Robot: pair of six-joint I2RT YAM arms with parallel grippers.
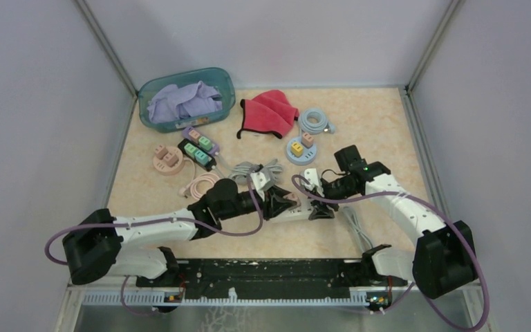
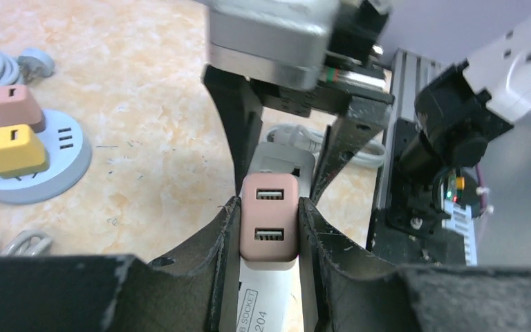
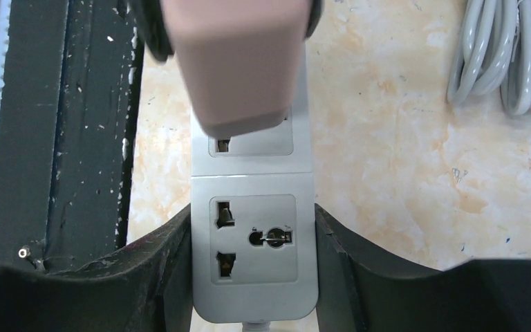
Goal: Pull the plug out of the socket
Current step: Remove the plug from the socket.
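left gripper [image 2: 268, 207] is closed narrow on the pink plug [image 2: 269, 238], one finger pressed to each side of it. right gripper [image 3: 252, 238] clamps the end of the grey power strip [image 3: 252, 183], its jaws against the two long edges. the plug sits over the strip's outlet just ahead of the right gripper; i cannot tell whether its pins are clear. off to the left gripper's side, a round socket hub [image 2: 69, 169] with a yellow adapter [image 2: 10, 149] lies on the table [image 2: 145, 104]
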